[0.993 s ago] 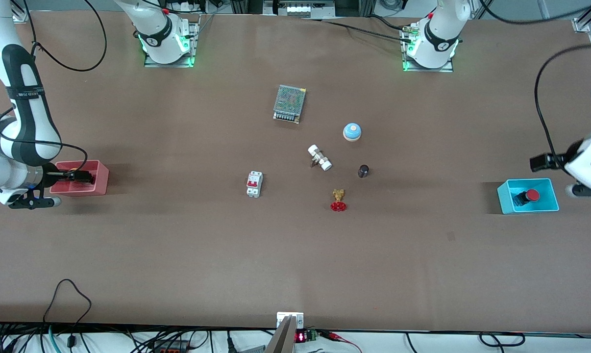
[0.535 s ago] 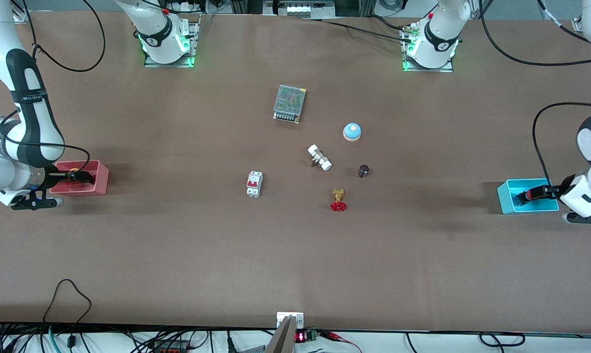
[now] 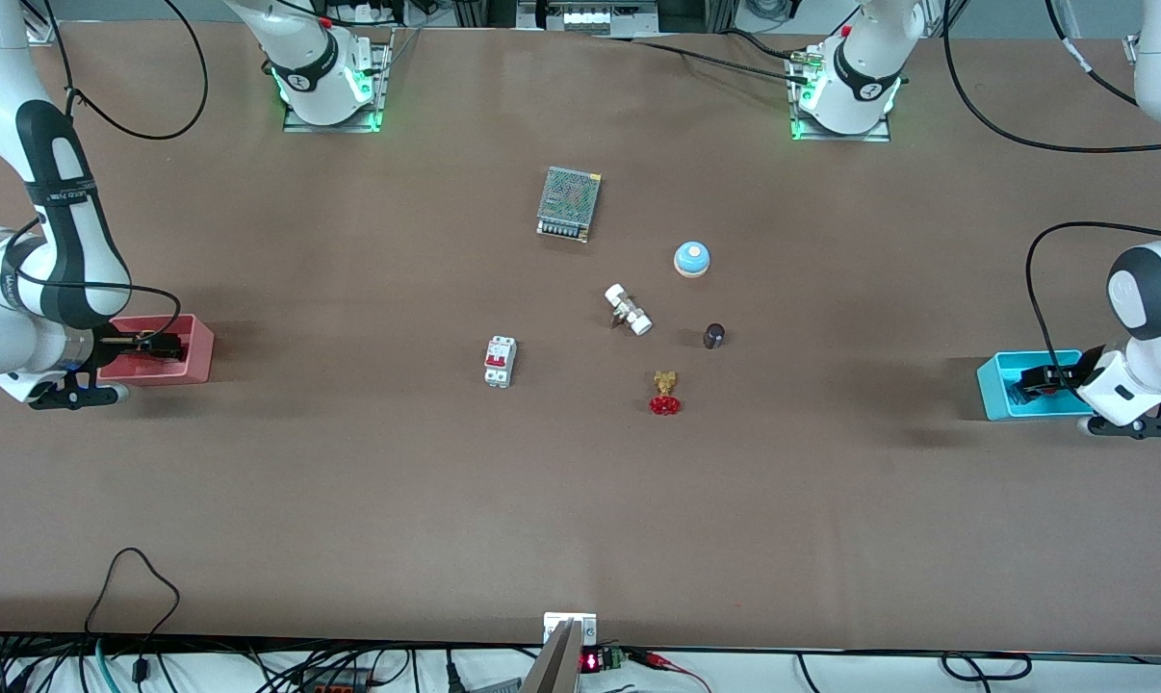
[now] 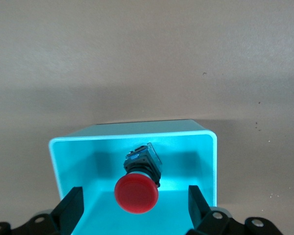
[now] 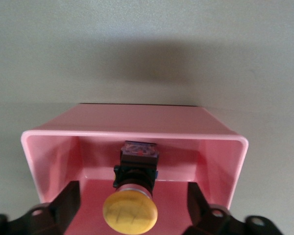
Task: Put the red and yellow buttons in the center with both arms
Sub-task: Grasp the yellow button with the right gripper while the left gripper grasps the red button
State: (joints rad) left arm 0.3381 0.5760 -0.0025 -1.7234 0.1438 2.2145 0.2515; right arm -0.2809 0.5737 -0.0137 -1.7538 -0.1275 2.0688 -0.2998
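The red button lies on its side in a blue bin at the left arm's end of the table. My left gripper is open inside that bin, its fingers on either side of the red cap, apart from it. The yellow button lies in a pink bin at the right arm's end. My right gripper is open inside that bin, its fingers flanking the yellow cap without touching it. In the front view both grippers hide the buttons.
In the middle of the table lie a metal mesh box, a blue dome on a pale base, a white and silver fitting, a small dark cylinder, a red handwheel valve and a white breaker.
My left arm has swung down and brought its gripper into the blue bin around the red button. My right gripper has stayed in the pink bin, shifting only slightly.
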